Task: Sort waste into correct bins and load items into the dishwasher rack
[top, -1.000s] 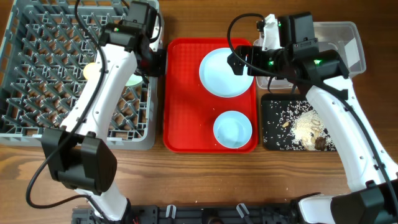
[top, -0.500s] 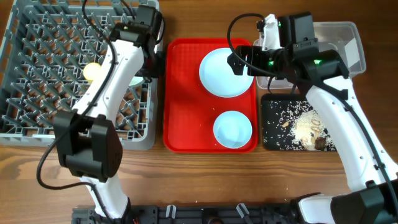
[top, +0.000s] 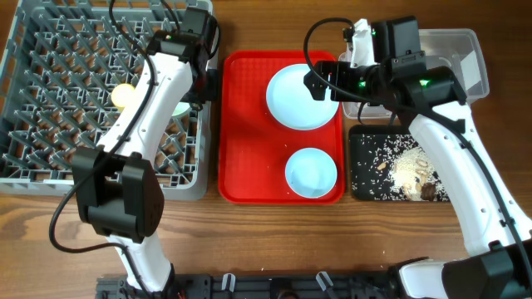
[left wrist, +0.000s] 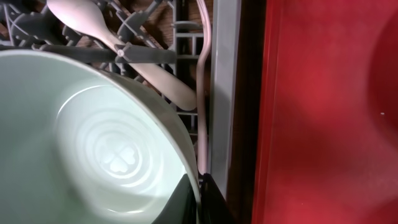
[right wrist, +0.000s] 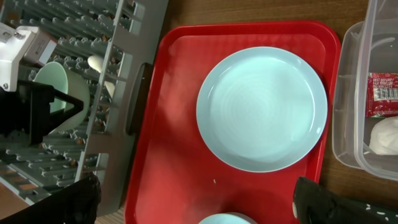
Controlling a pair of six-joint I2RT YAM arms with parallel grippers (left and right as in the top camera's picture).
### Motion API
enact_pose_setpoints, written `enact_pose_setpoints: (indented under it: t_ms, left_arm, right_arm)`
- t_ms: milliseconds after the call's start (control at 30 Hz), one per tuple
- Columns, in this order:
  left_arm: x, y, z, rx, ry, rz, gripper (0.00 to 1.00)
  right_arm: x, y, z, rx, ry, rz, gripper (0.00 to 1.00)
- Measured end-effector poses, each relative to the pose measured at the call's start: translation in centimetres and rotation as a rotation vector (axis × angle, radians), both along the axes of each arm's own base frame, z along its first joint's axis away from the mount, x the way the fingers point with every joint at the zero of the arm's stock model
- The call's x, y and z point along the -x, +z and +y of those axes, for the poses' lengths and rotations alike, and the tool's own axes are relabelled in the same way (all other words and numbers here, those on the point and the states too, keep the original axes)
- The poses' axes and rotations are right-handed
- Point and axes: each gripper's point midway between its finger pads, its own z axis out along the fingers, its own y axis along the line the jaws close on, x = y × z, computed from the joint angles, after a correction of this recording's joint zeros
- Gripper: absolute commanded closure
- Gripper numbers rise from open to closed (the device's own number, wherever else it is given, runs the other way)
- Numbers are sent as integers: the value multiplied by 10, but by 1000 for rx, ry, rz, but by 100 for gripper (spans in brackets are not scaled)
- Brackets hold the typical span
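Note:
My left gripper (left wrist: 198, 194) is shut on the rim of the pale-green bowl (left wrist: 106, 143), inside the grey dishwasher rack (top: 100, 184) at its right wall; from overhead the gripper (top: 198, 91) covers most of the bowl (top: 178, 107). A cream spoon (left wrist: 118, 46) and fork (left wrist: 203, 93) lie in the rack beside the bowl. A yellow cup (top: 122, 95) sits in the rack. My right gripper (right wrist: 202, 205) is open and empty above the red tray, near the light-blue plate (right wrist: 262, 107). The light-blue bowl (top: 311, 173) sits in front of the plate (top: 302, 97).
The red serving tray (top: 245, 124) lies between the rack and the bins. The clear tub (top: 455, 48) at the back right holds a red sachet (right wrist: 384, 93) and a white tissue (right wrist: 385, 138). The black tray (top: 359, 170) in front of it holds rice grains (top: 407, 170) and brown bits.
My left arm's elbow has swung and the gripper with the pale-green bowl has shifted slightly lower into the rack. My right arm has not moved.

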Motion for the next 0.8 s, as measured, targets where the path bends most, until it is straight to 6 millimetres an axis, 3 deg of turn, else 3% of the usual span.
enact_pose_setpoints:
  t_ms: [167, 233, 300, 533, 667, 800]
  left_arm:
    - [-15, 7, -15, 112, -69, -47, 96]
    - [-27, 26, -25, 264, -110, -88, 96]
    - [-45, 60, -33, 508, -163, -165, 96]
    - [-50, 123, 10, 1004, -238, -306, 96]
    - [-63, 131, 13, 1221, -346, -380, 96]
    - [-86, 119, 16, 1399, -427, -425, 96]
  right_arm:
    - [0, 0, 0, 0, 0, 0, 0]
    - [0, 0, 0, 0, 0, 0, 0]
    - [0, 0, 0, 0, 0, 0, 0]
    - [0, 0, 0, 0, 0, 0, 0]
    - [0, 0, 0, 0, 0, 0, 0]
    - [0, 0, 0, 0, 0, 0, 0]
